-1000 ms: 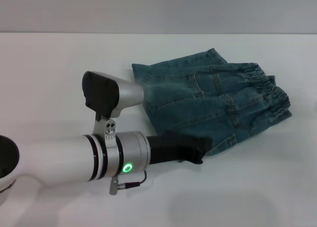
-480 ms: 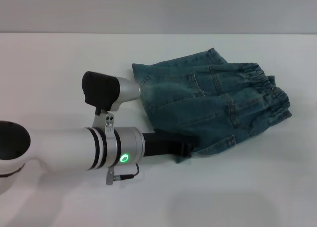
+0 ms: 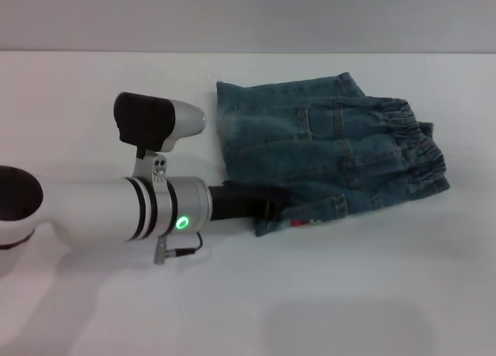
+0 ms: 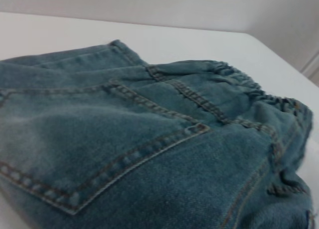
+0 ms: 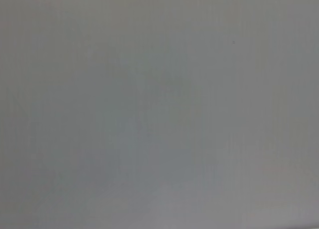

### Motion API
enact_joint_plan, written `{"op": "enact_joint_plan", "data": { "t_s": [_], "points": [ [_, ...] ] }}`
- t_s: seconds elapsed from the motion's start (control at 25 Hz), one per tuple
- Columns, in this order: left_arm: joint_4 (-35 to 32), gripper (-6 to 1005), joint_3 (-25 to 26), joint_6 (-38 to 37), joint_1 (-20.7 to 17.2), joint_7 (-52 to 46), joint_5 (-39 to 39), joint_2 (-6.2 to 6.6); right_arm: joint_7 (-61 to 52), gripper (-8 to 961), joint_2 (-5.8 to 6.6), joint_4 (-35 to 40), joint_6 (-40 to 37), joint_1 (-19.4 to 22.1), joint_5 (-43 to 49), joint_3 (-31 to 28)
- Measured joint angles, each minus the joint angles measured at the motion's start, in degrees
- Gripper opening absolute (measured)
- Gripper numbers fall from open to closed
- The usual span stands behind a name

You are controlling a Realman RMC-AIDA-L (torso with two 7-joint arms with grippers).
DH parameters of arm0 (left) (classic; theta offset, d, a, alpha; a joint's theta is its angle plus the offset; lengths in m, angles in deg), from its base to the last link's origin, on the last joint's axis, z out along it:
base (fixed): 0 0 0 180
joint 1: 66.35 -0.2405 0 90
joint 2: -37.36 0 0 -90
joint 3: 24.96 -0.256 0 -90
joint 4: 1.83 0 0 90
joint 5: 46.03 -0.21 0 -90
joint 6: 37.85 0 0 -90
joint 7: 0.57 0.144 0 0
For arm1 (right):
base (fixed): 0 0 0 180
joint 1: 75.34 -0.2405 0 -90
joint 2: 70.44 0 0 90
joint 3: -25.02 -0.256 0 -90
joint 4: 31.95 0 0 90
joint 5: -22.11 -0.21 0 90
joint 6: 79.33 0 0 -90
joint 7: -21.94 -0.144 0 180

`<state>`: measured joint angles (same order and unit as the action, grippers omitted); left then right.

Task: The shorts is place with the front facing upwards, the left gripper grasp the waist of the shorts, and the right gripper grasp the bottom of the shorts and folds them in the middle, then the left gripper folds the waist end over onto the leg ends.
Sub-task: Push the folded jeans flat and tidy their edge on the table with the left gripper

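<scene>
The denim shorts (image 3: 333,154) lie folded on the white table (image 3: 349,294), right of centre. Their ruffled elastic waist (image 3: 415,139) is at the right end. A stitched hem with a tiny red tag (image 3: 298,222) runs along the near edge. My left gripper (image 3: 273,212), on the green-ringed arm, sits at the near-left corner of the shorts, shut on the denim there, with cloth draped over its tips. The left wrist view shows the shorts (image 4: 149,139) close up, a pocket seam in front and the waist (image 4: 239,82) behind. The right gripper is out of view.
My left arm's white forearm (image 3: 85,209) crosses the table's left side, with a black-capped housing (image 3: 151,123) above it. The table's far edge (image 3: 248,52) meets a grey wall. The right wrist view shows only plain grey.
My left gripper has drawn back to the left, dragging the near corner of the shorts with it. The cloth has shifted and flattened, and the red tag now shows.
</scene>
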<state>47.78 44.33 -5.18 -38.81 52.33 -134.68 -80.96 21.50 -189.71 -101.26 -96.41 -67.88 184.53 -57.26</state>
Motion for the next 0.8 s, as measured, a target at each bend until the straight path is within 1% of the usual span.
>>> {"op": "enact_joint_plan", "data": {
  "t_s": [0.2,0.48,0.52,0.8],
  "points": [
    [-1.7,42,2.7,-0.7,1.1,2.8,0.0,-0.04,0.0,1,0.00,-0.7,0.2,0.6,0.0,0.3],
    [-3.0,52,5.2,-1.1,2.1,5.1,0.0,-0.02,0.0,1,-0.07,-1.6,0.9,0.8,0.0,0.4],
    [-3.7,54,6.4,-1.5,2.7,6.4,0.0,-0.05,0.0,1,-0.08,-1.6,0.9,0.8,0.0,0.4],
    [-4.9,64,7.6,-3.7,4.4,8.3,0.1,-0.19,0.0,1,-0.09,-1.9,1.0,0.8,0.0,0.6]
  ]
}}
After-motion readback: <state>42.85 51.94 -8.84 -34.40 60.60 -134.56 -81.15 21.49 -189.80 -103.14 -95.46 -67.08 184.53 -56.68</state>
